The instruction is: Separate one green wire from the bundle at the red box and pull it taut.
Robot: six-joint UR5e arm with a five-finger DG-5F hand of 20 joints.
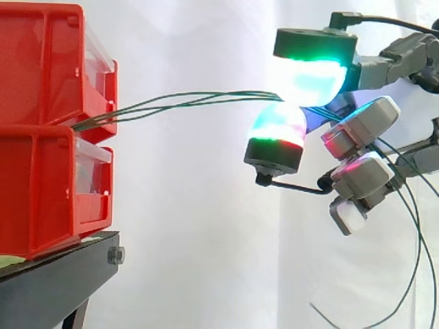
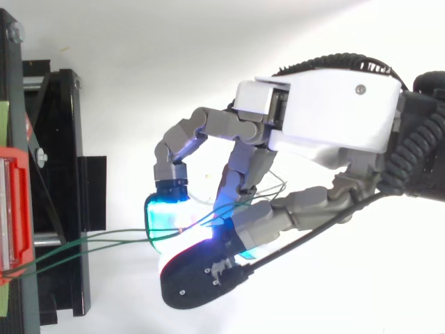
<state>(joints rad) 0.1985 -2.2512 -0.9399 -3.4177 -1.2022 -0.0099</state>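
Got the hand [image 2: 334, 104] over on the right, fingers [image 1: 278, 130] pinching the green wires [image 1: 185, 103] between two glowing pads. Looks like several strands in the pinch, not one. Running left in a gentle arc into the gap between the stacked red bins [image 1: 41, 82] on the black stand [image 1: 55, 281]. Dangling loose past the hand.

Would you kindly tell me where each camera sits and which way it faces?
Side view: beside the work, at about its height, looking level across the red bins on the black stand; the hand reaches in from the right, pinching the green wires.
Top view: above the work, looking down; the hand's palm and fingers reach in from the right.
Shared: the hand, green wires, red bins and black stand.
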